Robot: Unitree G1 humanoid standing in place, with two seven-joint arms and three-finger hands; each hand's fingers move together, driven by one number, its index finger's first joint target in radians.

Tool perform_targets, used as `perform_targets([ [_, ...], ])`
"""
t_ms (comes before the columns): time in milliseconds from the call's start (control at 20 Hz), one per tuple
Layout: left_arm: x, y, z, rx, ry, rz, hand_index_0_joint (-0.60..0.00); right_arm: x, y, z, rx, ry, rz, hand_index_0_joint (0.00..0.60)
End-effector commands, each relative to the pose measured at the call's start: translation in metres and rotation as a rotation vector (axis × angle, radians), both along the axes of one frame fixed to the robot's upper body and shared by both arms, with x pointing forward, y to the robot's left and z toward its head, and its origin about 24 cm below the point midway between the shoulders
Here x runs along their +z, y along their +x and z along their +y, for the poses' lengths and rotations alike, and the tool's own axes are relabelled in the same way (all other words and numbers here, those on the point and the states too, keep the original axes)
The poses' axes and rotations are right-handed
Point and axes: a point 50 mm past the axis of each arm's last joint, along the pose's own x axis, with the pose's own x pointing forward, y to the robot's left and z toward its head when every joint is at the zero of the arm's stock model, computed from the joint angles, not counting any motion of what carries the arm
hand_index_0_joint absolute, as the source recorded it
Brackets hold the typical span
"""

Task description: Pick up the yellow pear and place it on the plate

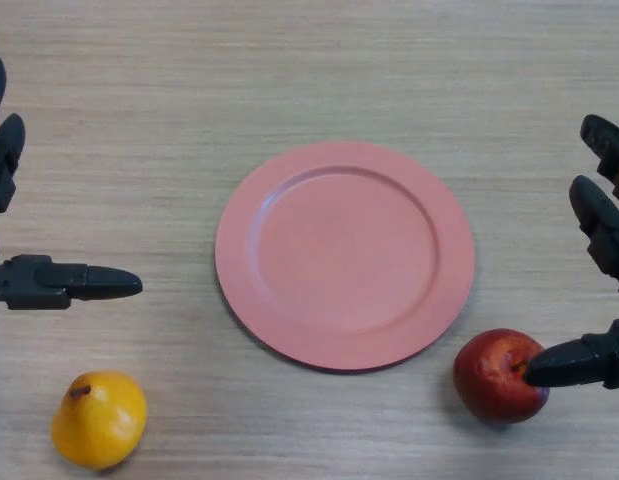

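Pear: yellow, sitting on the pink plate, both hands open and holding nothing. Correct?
Not quite. In the head view the yellow pear lies on the table near the left hand, apart from the pink plate, which holds nothing. Both hands, left and right, are open and hold nothing.

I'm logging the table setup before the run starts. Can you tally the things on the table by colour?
Yellow: 1, the pear
Red: 1, the apple
Pink: 1, the plate
Total: 3
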Motion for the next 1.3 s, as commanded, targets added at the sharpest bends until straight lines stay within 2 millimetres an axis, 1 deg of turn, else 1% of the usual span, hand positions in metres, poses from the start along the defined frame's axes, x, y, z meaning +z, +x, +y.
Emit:
perform_targets([
  [50,0.043,-0.008,0.010,0.017,0.061,-0.258,0.000,0.030,-0.005,-0.006,-0.002,-0.008,-0.195,0.000],
  [300,0.040,-0.009,0.005,-0.008,0.061,-0.255,0.000,0.027,-0.001,-0.007,-0.007,-0.030,-0.207,0.000],
  [500,0.038,-0.023,-0.006,-0.076,0.050,-0.164,0.000,0.026,0.004,-0.005,-0.002,-0.012,-0.199,0.000],
  [550,0.034,-0.027,-0.009,-0.099,0.070,-0.110,0.000,0.026,0.005,-0.005,-0.001,-0.018,-0.198,0.000],
  [600,0.031,-0.029,-0.011,-0.118,0.105,-0.094,0.000,0.024,0.005,-0.005,0.001,-0.015,-0.190,0.000],
  [650,0.028,-0.033,-0.010,-0.141,0.150,-0.064,0.000,0.022,0.006,-0.003,0.006,-0.019,-0.186,0.000],
  [700,0.027,-0.034,-0.010,-0.136,0.176,-0.075,0.000,0.022,0.007,-0.002,0.009,-0.027,-0.181,0.000],
  [800,0.026,-0.039,-0.007,-0.094,0.160,-0.104,0.000,0.023,0.010,-0.001,0.012,-0.031,-0.192,0.000],
  [950,0.014,-0.045,-0.007,-0.069,0.244,-0.167,0.000,0.025,0.014,-0.001,0.017,-0.018,-0.203,0.000],
  [1050,0.008,-0.050,-0.005,-0.054,0.248,-0.178,0.000,0.025,0.015,-0.001,0.015,-0.011,-0.202,0.000],
  [1300,-0.010,-0.072,-0.011,-0.091,0.232,-0.162,0.000,0.021,0.016,-0.002,0.001,-0.009,-0.192,0.000],
])
